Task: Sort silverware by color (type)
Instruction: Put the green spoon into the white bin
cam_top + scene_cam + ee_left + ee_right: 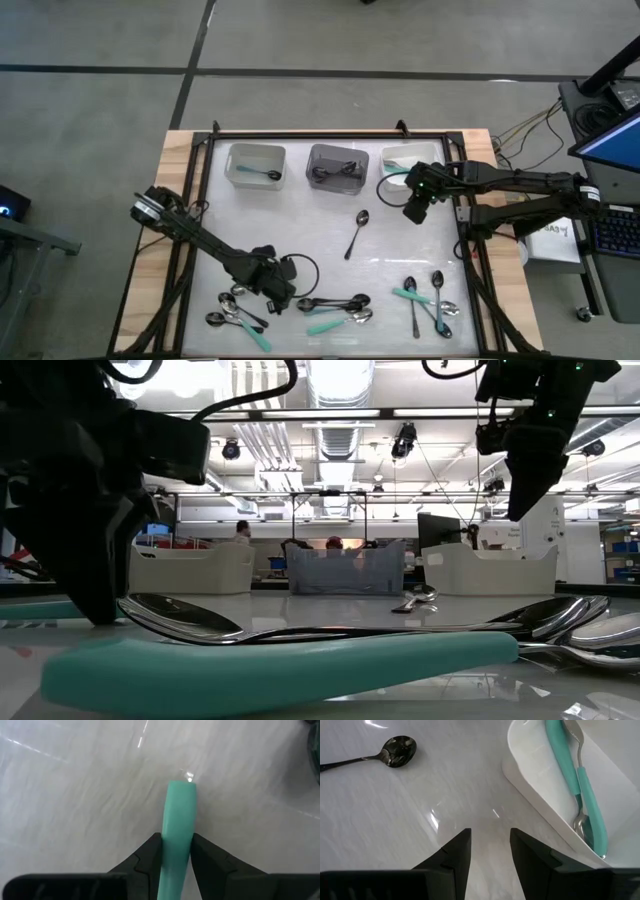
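Three bins [338, 165] along the top of the white table [300, 230], spoons strewn along the bottom.

My left gripper [176, 851], lower left, clamps one teal-handled spoon [177, 827]; my right gripper [490, 845], upper right, hangs open beside the white bin [540, 785] holding two teal-handled spoons [580, 780]; one black spoon [356, 233] lies centre.

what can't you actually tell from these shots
- Left wrist view: the left gripper is shut on a teal handle; its bowl end is hidden behind the fingers.
- High view: the contents of the dark middle bin are too small and dark to count.
- Right wrist view: the right bin is cut off by the edge, so its full contents are unseen.
- Low view: the near spoons block the piles behind them.
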`<act>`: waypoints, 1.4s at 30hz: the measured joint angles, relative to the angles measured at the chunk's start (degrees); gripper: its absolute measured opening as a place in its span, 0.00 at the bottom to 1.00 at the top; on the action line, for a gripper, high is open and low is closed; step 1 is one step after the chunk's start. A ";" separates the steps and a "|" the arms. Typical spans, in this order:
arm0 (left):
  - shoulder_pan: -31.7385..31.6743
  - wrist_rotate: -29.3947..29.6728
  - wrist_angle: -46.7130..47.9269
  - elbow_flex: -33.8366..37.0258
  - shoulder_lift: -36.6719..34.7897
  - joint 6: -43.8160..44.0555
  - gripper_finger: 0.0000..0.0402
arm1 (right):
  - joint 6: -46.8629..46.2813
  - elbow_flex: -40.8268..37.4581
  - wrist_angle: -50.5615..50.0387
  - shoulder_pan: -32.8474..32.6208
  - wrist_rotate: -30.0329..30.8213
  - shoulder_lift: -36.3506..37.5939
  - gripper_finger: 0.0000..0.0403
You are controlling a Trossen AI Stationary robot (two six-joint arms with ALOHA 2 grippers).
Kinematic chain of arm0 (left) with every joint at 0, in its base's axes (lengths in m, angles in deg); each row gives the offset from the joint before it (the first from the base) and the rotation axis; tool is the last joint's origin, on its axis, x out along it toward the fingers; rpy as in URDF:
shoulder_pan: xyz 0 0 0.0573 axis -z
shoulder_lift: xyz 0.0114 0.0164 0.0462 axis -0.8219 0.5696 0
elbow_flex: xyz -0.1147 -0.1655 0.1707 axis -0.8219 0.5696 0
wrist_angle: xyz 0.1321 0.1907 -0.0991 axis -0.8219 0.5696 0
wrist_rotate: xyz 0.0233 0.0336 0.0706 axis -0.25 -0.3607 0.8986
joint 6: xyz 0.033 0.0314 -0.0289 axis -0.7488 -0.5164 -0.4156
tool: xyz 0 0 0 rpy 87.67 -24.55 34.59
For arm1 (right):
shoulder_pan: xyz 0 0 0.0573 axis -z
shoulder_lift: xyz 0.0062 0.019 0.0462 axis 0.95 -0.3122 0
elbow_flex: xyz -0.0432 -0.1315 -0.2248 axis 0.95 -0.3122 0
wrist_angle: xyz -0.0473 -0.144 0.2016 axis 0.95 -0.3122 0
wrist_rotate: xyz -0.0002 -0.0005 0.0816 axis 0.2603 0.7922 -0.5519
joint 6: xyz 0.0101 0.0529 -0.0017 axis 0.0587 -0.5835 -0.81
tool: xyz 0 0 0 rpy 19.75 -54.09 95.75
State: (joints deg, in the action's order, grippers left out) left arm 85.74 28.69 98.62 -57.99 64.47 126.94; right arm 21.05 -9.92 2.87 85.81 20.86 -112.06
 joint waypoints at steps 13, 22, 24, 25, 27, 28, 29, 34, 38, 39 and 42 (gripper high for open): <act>-0.72 3.23 -1.82 0.15 0.13 2.89 0.16 | -0.05 0.00 0.20 0.02 0.00 0.00 0.32; -2.13 3.43 0.67 0.02 0.04 0.54 0.14 | -0.50 0.00 0.26 0.00 0.00 0.00 0.32; -2.69 3.90 2.42 -0.22 -0.11 -0.51 0.14 | -0.50 0.00 0.28 0.00 0.00 0.00 0.32; -2.98 4.37 3.62 -0.56 -0.17 -1.02 0.14 | -0.52 0.00 0.28 0.00 0.00 0.00 0.32; -3.74 6.04 6.50 -1.47 -0.24 -2.40 0.14 | -0.52 0.00 0.32 -0.01 0.00 0.00 0.32; -4.17 6.84 7.53 -2.31 -0.36 -3.00 0.14 | -0.54 0.00 0.36 -0.01 0.00 0.00 0.32; -4.60 7.82 8.44 -3.35 -0.52 -3.56 0.14 | -0.53 0.00 0.39 0.00 0.00 0.00 0.32; -6.94 12.72 11.92 -8.36 -0.81 -8.23 0.14 | -0.08 0.00 1.01 0.02 0.02 0.02 0.32; -8.74 19.03 11.57 -12.36 -1.37 -11.73 0.14 | 2.37 0.00 3.62 -0.01 -0.01 0.02 0.32; -9.22 20.80 11.24 -13.28 -1.38 -12.43 0.14 | 3.27 0.00 4.64 -0.01 0.00 0.02 0.32; -10.46 25.86 8.13 -15.09 -1.78 -15.28 0.14 | 6.95 -0.04 9.46 -0.01 -0.26 0.02 0.32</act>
State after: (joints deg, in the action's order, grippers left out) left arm 75.28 54.55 106.75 -73.08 62.69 111.66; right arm 28.00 -9.96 12.32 85.81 20.60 -112.04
